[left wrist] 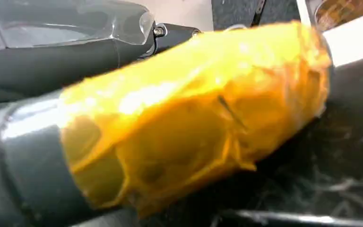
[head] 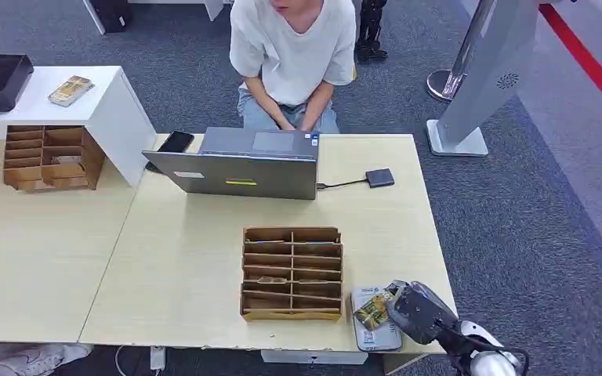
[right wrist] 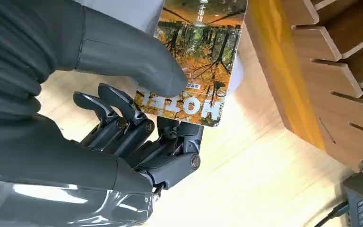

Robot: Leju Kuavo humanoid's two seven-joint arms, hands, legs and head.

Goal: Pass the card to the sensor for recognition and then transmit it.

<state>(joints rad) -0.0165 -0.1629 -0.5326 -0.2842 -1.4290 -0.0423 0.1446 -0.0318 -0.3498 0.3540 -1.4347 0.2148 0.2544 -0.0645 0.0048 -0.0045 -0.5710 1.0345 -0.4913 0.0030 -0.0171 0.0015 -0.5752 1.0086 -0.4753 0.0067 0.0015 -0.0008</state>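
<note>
Right wrist view has the right hand (right wrist: 137, 118) pinching the card (right wrist: 196, 56) by one short edge, thumb on top, over the grey sensor pad (head: 376, 338) beside the wooden organizer (head: 291, 272). Thin, stiff, glossy, probably slippery, so keep that edge pinch. Left hand's state: can't tell.
</note>
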